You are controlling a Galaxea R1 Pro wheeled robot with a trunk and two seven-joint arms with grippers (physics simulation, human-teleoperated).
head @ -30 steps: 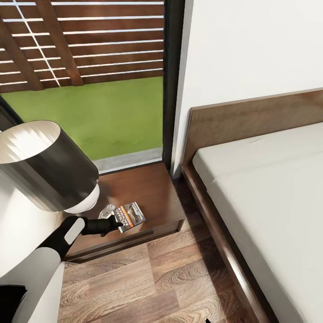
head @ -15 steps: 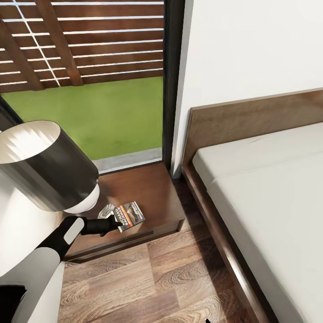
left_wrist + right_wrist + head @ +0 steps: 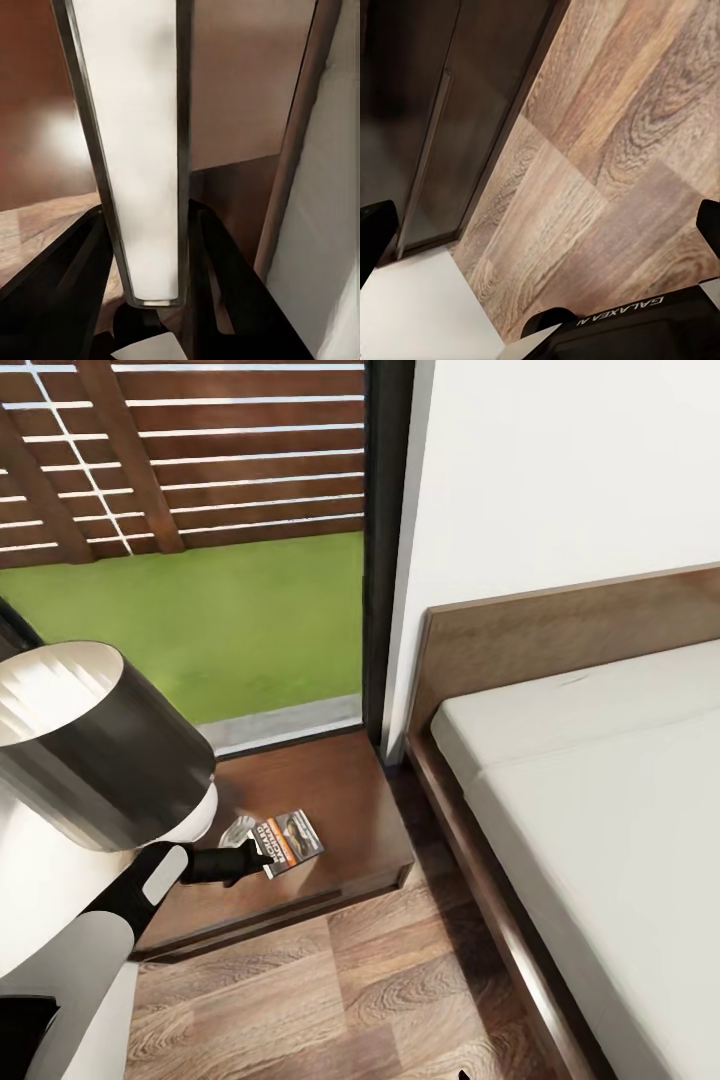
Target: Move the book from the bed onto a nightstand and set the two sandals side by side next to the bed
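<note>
Head view: the left gripper [image 3: 262, 857] reaches over the dark brown nightstand [image 3: 340, 810], its two fingers closed on the near edge of the book [image 3: 291, 840]. The book lies flat over the glossy top, cover up, with white lettering and an orange band visible; whether it rests on the wood or sits just above it cannot be told. The nightstand stands between the tall dark-framed window [image 3: 385, 540] and the bed [image 3: 600, 800], just beside the bed's frame. The bed has a plain pale mattress and a brown headboard against the white wall. A lamp [image 3: 95, 745] with a dark drum shade and white inside stands at the left end of the nightstand, partly covered by the left arm. Wood-plank floor [image 3: 330, 990] lies in front. Left wrist view: the book [image 3: 131, 150] shows edge-on as a long pale page block with a thin dark rim, clamped between the two dark fingers [image 3: 232, 285], with the brown top behind it. Right wrist view: the right gripper's dark fingertips [image 3: 375, 232] sit at opposite edges of the picture, spread wide with nothing between them, above the floor [image 3: 607, 150] beside a dark wooden panel.
</note>
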